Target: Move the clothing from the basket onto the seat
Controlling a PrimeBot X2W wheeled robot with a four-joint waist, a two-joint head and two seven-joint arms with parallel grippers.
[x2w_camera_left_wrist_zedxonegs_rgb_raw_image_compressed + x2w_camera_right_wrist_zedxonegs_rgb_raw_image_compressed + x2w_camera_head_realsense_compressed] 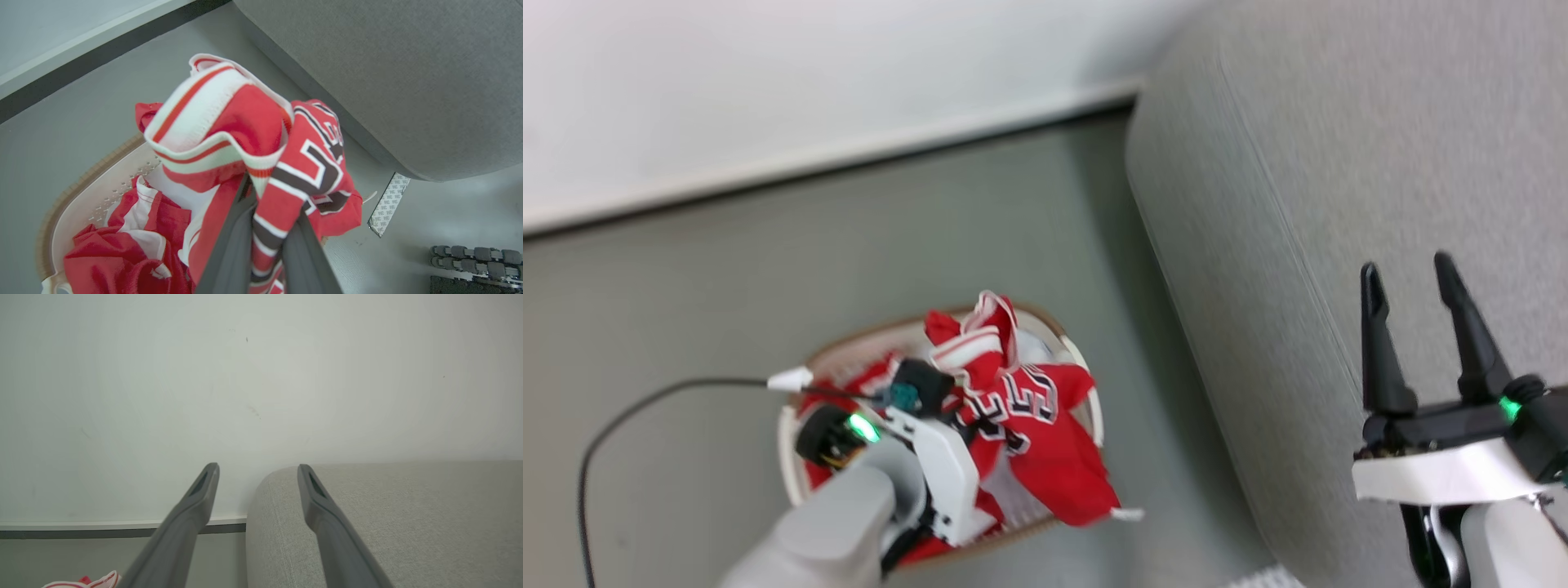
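Two dark fingers of our left gripper (pixel 271 204) stand close together in the left wrist view. They pinch a fold of the jersey (pixel 314 163), whose black, white-outlined letters and white-and-red trim band bunch up just above the tips. In the head view our own wrist covers that pinch. What we get there instead is the jersey's spread: it is partly raised above the basket (pixel 866 339), with one red corner hanging over the rim on the sofa side.

Below the grip, the wrist view shows the striped garment (pixel 135 220) lying crumpled inside the basket, against its perforated wall. Our right gripper (pixel 1406 265) is spread wide and holds nothing. It hovers over the sofa (pixel 1339 163), well apart from the basket.

The basket stands on the grey floor (pixel 768 269), near the sofa's rounded edge. The left wrist view adds a patterned strip (pixel 386 204) on the floor by the sofa's foot. Farthest off, the right wrist view looks between its parted fingers to the sofa's top and the pale wall (pixel 245 375).
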